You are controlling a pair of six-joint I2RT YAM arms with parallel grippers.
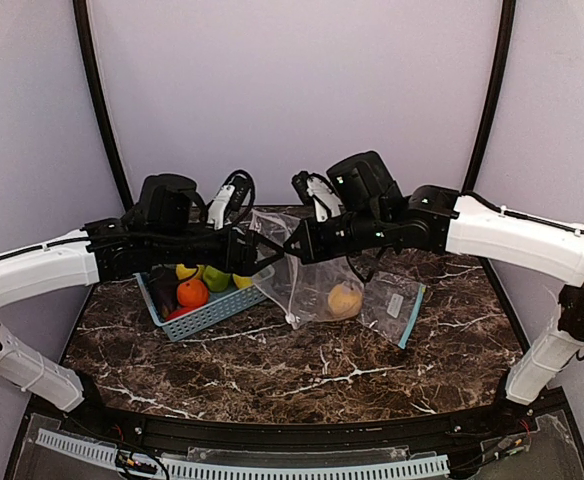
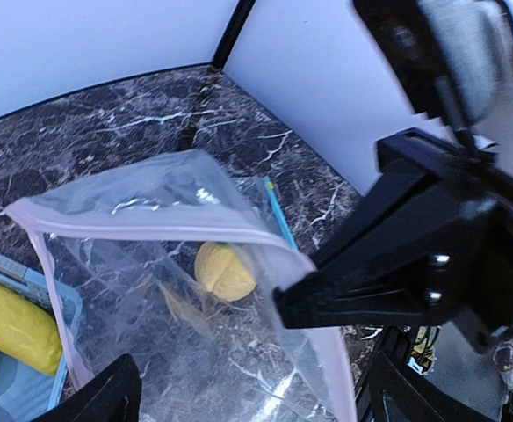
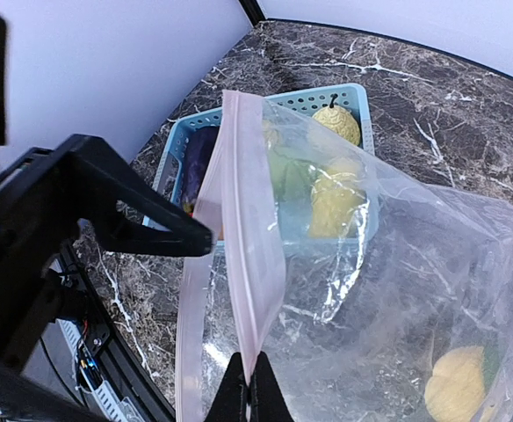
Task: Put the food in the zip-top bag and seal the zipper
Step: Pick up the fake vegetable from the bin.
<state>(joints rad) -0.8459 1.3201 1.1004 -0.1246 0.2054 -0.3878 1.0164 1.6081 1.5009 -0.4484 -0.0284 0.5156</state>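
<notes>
The clear zip-top bag (image 1: 307, 280) with a pink zipper rim hangs upright between my grippers, its mouth open. One yellow fruit (image 1: 344, 299) lies inside it, also seen in the left wrist view (image 2: 224, 271) and the right wrist view (image 3: 458, 387). My right gripper (image 3: 254, 382) is shut on the bag's zipper rim (image 3: 243, 229). My left gripper (image 2: 256, 400) is open, its fingers spread wide either side of the bag's mouth. The other food sits in the basket: an orange (image 1: 192, 293), a green apple (image 1: 215, 278), lemons (image 1: 185, 271), a purple eggplant (image 3: 199, 154) and a red piece (image 1: 175, 313).
The light-blue perforated basket (image 1: 207, 318) stands left of the bag on the dark marble table (image 1: 302, 370). A second flat clear bag with a blue edge (image 1: 397, 305) lies to the right of the held bag. White walls enclose the back and sides.
</notes>
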